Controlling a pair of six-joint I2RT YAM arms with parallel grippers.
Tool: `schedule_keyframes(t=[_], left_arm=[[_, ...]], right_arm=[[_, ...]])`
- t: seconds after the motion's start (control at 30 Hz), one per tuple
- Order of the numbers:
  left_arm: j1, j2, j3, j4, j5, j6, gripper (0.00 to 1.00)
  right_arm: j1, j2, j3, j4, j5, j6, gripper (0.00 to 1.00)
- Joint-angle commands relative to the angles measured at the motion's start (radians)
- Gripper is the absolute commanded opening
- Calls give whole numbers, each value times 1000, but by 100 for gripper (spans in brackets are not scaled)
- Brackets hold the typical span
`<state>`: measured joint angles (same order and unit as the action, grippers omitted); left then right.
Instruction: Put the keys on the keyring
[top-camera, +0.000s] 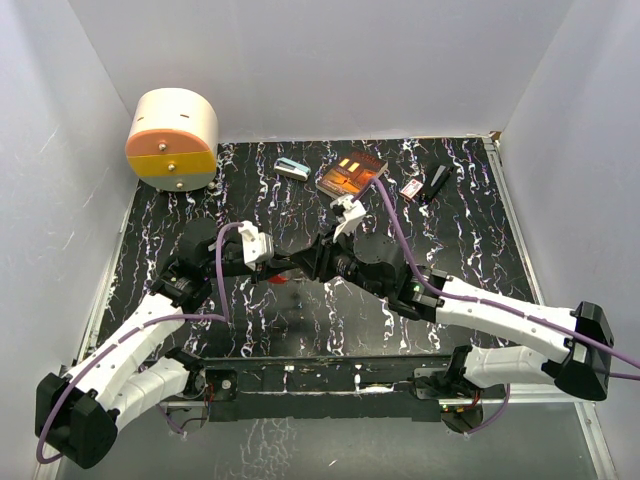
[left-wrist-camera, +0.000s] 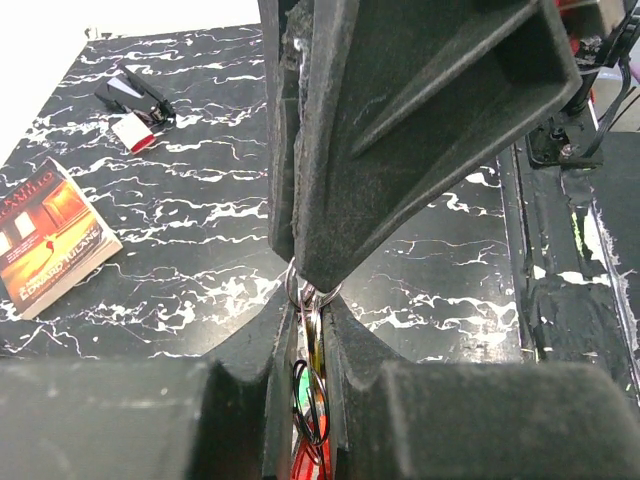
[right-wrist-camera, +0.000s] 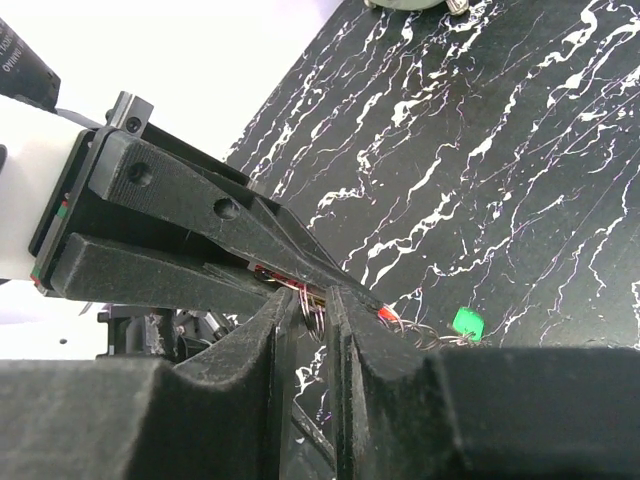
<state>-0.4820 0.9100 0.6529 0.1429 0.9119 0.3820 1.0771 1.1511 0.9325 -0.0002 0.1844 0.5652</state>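
My two grippers meet tip to tip above the middle of the black marbled table (top-camera: 470, 230). The left gripper (top-camera: 283, 270) (left-wrist-camera: 312, 310) is shut on the keys (left-wrist-camera: 312, 400), whose red and yellow heads and thin wire loops sit squeezed between its fingers. The keyring (left-wrist-camera: 305, 292) pokes out just past the left fingertips. My right gripper (top-camera: 305, 268) (right-wrist-camera: 313, 300) comes in from the opposite side, closing on the keyring (right-wrist-camera: 318, 318). One green key head (right-wrist-camera: 466, 322) hangs on wire loops beside the left gripper's tip (right-wrist-camera: 360, 295).
A book (top-camera: 350, 172) (left-wrist-camera: 50, 235) lies at the back of the table. A teal-and-white box (top-camera: 291, 168) sits to its left, a red-and-white box (top-camera: 411, 188) and a black object (top-camera: 437, 182) to its right. A round cream-and-orange container (top-camera: 172, 140) stands at the back left.
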Motion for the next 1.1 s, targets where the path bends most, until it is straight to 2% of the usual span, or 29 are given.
schedule_keyframes(t=[0.0,0.07,0.17,0.3,0.67,1.07], left_arm=[[-4,-4,40,43,19,-52,0],[-4,-5,43,43,19,-61,0],[-4,-6,46,40,17,-68,0],[-4,-10,55,-6,29,-13,0],[-4,-9,140,-335,194,429,0],[-4,-33,185,-606,252,842,0]], right_arm=[[0,8,16,85,4,-21,22],[0,11,17,85,6,-23,19],[-1,9,20,77,13,-24,8],[0,2,36,29,21,-22,8],[-1,10,93,-124,-26,14,8],[-9,65,117,-169,-196,62,8]])
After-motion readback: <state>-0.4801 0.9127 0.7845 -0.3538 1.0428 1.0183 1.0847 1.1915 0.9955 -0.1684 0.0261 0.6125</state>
